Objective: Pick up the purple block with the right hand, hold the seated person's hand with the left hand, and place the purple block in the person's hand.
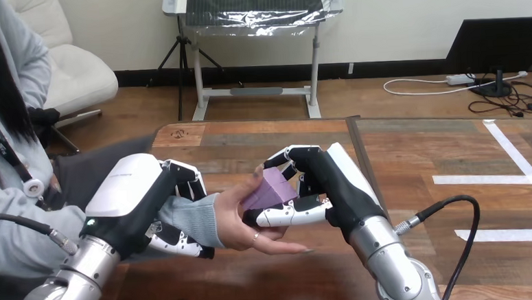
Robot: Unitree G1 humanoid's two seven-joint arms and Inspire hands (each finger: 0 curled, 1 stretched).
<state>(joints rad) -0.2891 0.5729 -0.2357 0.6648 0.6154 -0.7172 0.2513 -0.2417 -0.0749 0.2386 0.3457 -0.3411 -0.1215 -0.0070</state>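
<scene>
Nearest the camera, the left forearm (pixel 64 291) and right forearm (pixel 393 267) entered from the bottom edge. The left robot hand (pixel 132 198) was closed round the person's wrist (pixel 188 219) over the grey cuff, with fingers curled above and below it. Just right of that robot hand, the person's hand (pixel 243 227) was round the purple block, back of the hand up, reaching beneath the right robot hand (pixel 337 184). The right robot hand pinched the purple block (pixel 273 189) between curled fingers and thumb. The block sat at its left side, between the person's thumb and fingers; contact could not be judged. The desk (pixel 414 149) extended beyond both robot hands.
</scene>
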